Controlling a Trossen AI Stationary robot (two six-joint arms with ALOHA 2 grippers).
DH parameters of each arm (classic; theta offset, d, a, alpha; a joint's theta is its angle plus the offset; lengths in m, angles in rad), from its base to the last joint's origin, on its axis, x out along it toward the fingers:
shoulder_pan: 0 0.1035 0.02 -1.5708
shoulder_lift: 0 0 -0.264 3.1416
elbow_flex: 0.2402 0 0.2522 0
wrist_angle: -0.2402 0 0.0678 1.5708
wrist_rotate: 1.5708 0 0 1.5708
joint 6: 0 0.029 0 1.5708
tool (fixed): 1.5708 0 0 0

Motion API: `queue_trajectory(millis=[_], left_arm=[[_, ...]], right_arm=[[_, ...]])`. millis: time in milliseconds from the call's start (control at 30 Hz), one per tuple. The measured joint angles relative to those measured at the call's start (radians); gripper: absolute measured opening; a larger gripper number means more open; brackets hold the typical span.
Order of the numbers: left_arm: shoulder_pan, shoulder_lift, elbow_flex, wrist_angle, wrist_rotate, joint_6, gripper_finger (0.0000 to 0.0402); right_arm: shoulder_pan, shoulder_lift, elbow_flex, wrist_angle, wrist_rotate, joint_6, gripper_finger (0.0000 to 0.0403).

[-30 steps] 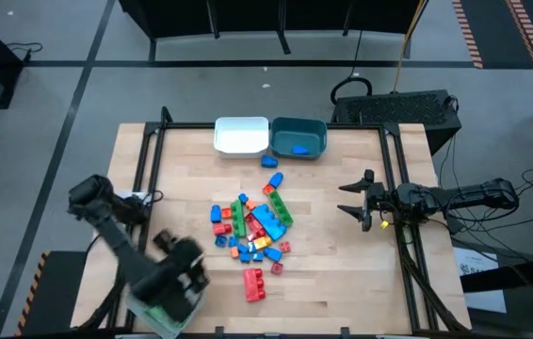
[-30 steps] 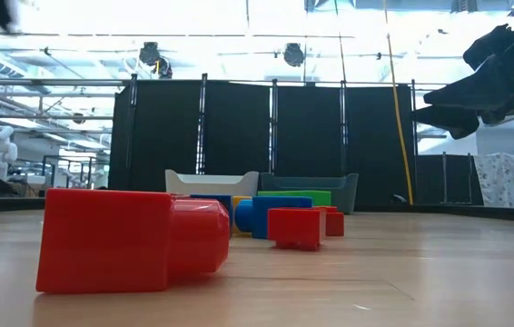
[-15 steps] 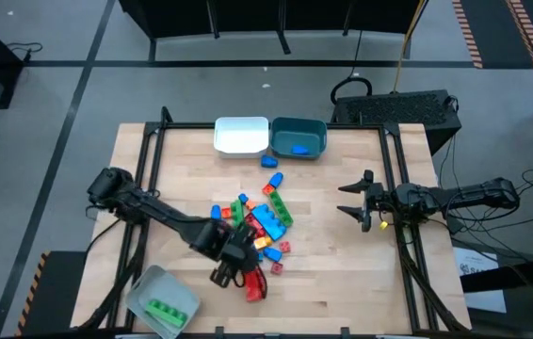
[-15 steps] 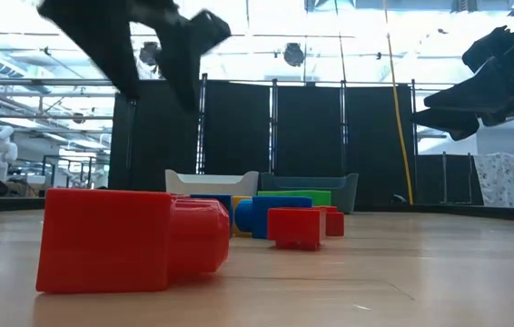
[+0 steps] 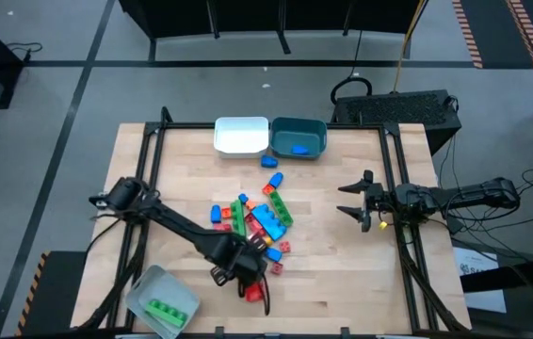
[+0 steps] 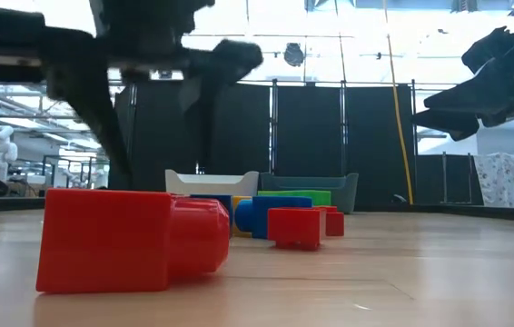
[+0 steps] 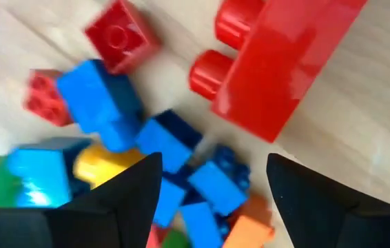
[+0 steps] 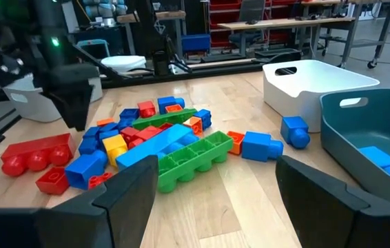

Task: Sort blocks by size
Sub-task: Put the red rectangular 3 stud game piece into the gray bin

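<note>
The blocks lie in a loose pile (image 5: 255, 221) on the middle of the table: blue, green, red, orange and yellow ones. A long red brick (image 7: 278, 69) lies on its side at the pile's near edge (image 5: 253, 293). My left gripper (image 5: 246, 267) hangs open, pointing down, just over the pile's near end beside that red brick. In the left wrist view its fingers (image 7: 129, 200) stand either side of small blue blocks (image 7: 216, 186) without touching them. My right gripper (image 5: 354, 202) waits open and level at the table's right edge.
A white bin (image 5: 241, 135) and a teal bin (image 5: 312, 143) holding a blue block (image 5: 298, 148) stand at the far edge. A clear-grey bin (image 5: 146, 294) holding a green block (image 5: 166, 309) sits at the near left corner. Two blue blocks (image 5: 272, 169) lie between pile and bins.
My left gripper has swung from above the clear-grey bin at the near left toward the table's right, and down to the pile's near end by the red brick. Its wrist has rolled about a quarter turn. Its fingers stay apart. No block has moved.
</note>
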Motion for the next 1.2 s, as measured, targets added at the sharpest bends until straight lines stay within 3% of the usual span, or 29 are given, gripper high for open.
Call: queue_trajectory(millis=[267,433,567,667,800,1200], left_arm=[[-0.041,0.006,0.035,0.026,0.013,0.146,0.0262],[-0.047,0.007,0.035,0.086,-0.106,0.219,0.0262],[-0.041,0.006,0.066,0.115,-0.135,0.171,0.0262],[-0.033,0.006,0.066,0.157,-0.217,0.089,0.0262],[-0.032,0.000,0.066,0.168,-0.286,0.090,0.0262],[-0.045,0.005,0.066,0.225,-0.280,0.096,0.0262]], right_arm=[[0.000,0.004,0.000,0.000,0.000,0.004,0.0279],[0.000,0.005,0.000,0.000,0.000,0.024,0.0279],[0.000,0.005,0.000,0.000,0.000,0.026,0.0279],[0.000,0.005,0.000,0.000,0.000,0.026,0.0279],[0.000,0.005,0.000,0.000,0.000,0.026,0.0279],[0.000,0.005,0.000,0.000,0.000,0.027,0.0279]])
